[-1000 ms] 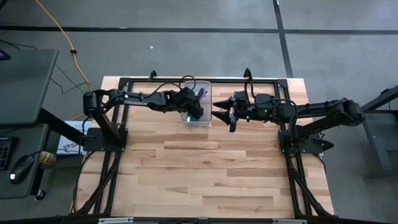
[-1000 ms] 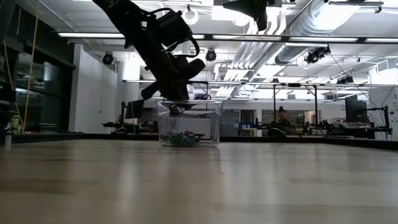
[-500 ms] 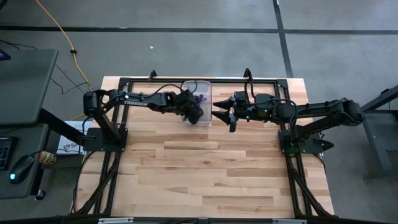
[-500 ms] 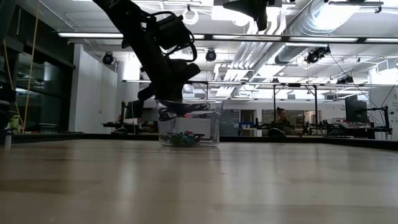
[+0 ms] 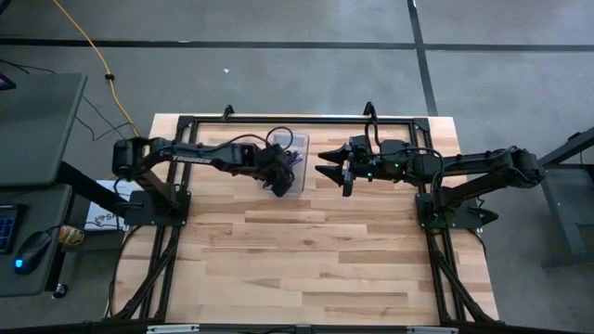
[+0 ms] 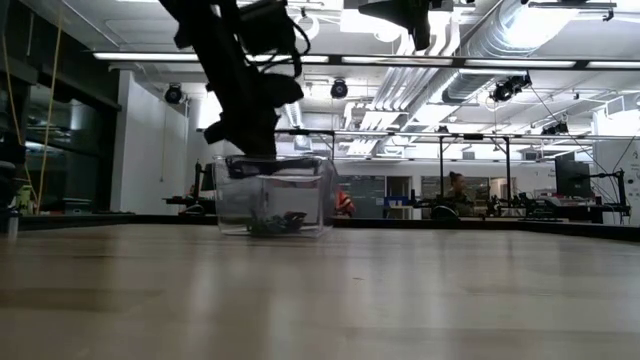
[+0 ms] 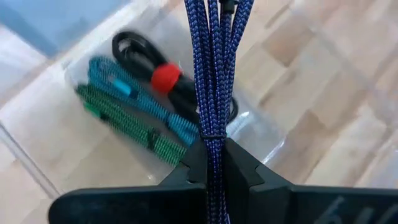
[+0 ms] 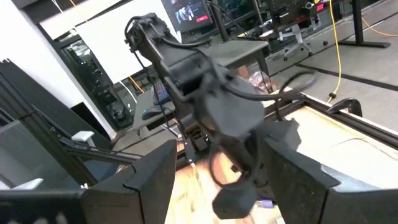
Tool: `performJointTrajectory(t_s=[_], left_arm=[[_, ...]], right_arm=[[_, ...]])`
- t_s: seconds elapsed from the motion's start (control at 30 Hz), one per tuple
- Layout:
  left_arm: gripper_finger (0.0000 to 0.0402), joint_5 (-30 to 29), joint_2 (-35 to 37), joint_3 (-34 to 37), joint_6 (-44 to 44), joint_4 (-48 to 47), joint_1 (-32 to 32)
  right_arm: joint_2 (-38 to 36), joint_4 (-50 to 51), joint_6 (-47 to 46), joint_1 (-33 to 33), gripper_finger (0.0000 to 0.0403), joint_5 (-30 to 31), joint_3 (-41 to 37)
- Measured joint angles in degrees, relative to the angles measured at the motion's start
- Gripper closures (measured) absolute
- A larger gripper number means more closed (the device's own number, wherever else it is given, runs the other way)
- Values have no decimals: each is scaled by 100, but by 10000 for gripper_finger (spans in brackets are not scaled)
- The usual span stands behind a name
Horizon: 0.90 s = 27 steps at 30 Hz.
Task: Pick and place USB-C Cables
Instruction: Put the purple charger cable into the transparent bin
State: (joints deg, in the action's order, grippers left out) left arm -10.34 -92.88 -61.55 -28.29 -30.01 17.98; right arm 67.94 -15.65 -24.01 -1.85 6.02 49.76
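Observation:
A clear plastic box [image 5: 299, 182] stands at the table's far middle. On its floor lie a green USB-C cable [image 7: 124, 121], a teal one [image 7: 146, 99] and a red-and-black one [image 7: 163, 78]. My left gripper [image 7: 214, 165] hovers over the box's near-left corner [image 5: 281, 182], shut on a purple cable [image 7: 214, 74]. My right gripper [image 5: 325, 172] hangs open in the air just right of the box, with nothing between its fingers [image 8: 149, 180]. My left gripper pinches the purple bundle near one end [image 7: 214, 146] between its two fingers [image 7: 245, 171]. The fingers slant down from the table's left and lie along the strands. The bundle runs on past the fingertips above the box; whether it touches the box I cannot tell.
A black metal frame [image 5: 278, 119] runs along the table's far edge and down both sides. A yellow cord [image 5: 93, 51] lies on the floor beyond the table. Bare wood [image 5: 316, 250] stretches from the box to the near edge.
My left gripper, still shut on the purple cable, has gone toward the table's left and near edge and has tipped. The clear box has slid a little the same way and turned slightly. My right arm has kept still.

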Motion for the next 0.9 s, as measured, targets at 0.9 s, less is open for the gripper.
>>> performJointTrajectory(t_s=[0.9], left_arm=[[401,452,-209,-167,417,340,763]], right_arm=[[0,-10,-57,0,176,4,0]])
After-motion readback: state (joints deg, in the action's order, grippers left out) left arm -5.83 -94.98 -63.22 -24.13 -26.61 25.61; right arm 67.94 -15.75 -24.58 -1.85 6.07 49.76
